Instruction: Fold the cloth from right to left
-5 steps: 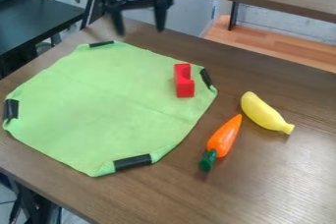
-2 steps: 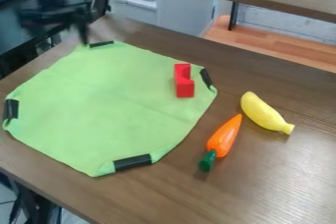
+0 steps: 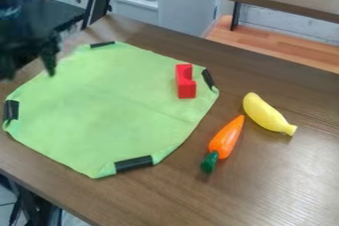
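Blk 2-finger gripper [image 3: 28, 74], spread wide, is part cut off at view's L edge; flat grn fabric cloth [image 3: 99, 106] is topped by red notched block [image 3: 186, 89].

Benches, wood-topped: one [image 3: 271, 175].
Cloths, green: one [image 3: 99, 106], between the bench's far left corner and its near edge.
Black strips [image 3: 134, 164], on the cloth's rim: four; one by the bench's far left corner, one towards its far edge, one near its left edge, one towards its near edge.
Notched blocks, red: one [image 3: 186, 88], on the cloth, on the side towards the bench's far edge.
Toy bananas, yellow: one [image 3: 265, 113], nearest the far edge of the two toy foods.
Toy carrots, orange, green-topped: one [image 3: 226, 137], just beside the banana.
Grippers, black: one [image 3: 28, 71], at the bench's left edge.
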Robot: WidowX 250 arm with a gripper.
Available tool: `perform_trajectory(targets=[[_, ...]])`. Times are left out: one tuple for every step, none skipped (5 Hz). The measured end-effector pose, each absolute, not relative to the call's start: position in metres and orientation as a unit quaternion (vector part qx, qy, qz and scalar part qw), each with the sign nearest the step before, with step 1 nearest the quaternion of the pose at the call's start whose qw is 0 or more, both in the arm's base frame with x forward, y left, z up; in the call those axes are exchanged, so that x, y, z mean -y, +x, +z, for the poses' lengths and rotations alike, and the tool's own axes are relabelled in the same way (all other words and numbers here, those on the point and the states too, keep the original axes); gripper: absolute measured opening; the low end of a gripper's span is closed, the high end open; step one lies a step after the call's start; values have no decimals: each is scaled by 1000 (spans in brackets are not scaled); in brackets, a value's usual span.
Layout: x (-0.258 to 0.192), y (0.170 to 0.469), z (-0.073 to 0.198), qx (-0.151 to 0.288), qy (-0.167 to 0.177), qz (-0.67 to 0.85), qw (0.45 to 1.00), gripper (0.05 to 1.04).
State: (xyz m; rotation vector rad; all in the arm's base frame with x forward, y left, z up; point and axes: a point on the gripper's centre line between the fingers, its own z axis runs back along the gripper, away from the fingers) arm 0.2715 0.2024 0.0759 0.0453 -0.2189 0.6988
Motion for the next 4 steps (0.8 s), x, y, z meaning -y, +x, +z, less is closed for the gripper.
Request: perform_trajectory(targets=[[-211,260,60,109,29,343,932,1001],[-215,247,42,127,19,361,924,1001],[-216,246,31,138,18,360,923,1001],[-219,244,25,139,29,366,920,1001]])
